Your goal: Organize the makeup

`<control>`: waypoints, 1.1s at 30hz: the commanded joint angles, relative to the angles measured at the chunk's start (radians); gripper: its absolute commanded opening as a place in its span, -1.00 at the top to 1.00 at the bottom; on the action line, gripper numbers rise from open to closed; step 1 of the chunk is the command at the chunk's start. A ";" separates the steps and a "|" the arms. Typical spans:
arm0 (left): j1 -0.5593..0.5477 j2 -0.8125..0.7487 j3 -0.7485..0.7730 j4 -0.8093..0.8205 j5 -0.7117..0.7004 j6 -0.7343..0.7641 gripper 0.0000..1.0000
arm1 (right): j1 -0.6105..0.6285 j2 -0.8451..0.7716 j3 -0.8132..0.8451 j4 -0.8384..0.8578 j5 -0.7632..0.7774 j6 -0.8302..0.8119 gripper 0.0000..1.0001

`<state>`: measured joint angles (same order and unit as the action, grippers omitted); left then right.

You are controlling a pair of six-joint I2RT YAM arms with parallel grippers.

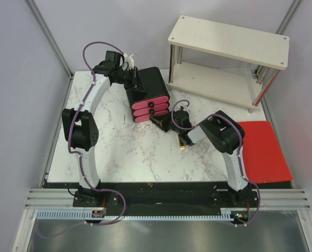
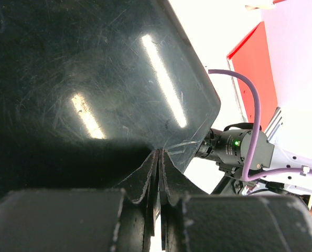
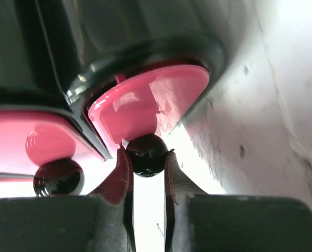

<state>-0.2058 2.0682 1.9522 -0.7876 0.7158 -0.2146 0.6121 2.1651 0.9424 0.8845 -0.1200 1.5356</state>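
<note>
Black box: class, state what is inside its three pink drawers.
Nothing inside shows. The drawers look shut in the black box; only pink fronts and knobs are seen. The right gripper pinches one knob. Contents are covered.

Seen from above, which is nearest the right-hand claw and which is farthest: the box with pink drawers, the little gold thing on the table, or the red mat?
1. Box with pink drawers: touching, since the right gripper is clamped on its drawer knob.
2. Small gold item: on the table beside the wrist, toward the arm bases.
3. Red mat: at the table's far right edge.
</note>
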 commanded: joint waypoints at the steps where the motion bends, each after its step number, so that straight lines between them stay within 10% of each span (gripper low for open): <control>1: 0.002 0.125 -0.098 -0.254 -0.245 0.121 0.81 | -0.005 -0.016 -0.089 -0.187 0.026 0.041 1.00; 27: 0.002 0.135 -0.088 -0.240 -0.225 0.116 0.81 | 0.005 -0.237 -0.171 -0.475 -0.139 0.169 1.00; 33: 0.003 0.133 -0.093 -0.242 -0.228 0.118 0.76 | -0.023 -0.254 -0.071 -0.607 -0.289 0.133 0.37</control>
<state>-0.2043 2.0720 1.9568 -0.7918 0.7216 -0.2146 0.6083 1.9266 0.8265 0.5022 -0.2935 1.6783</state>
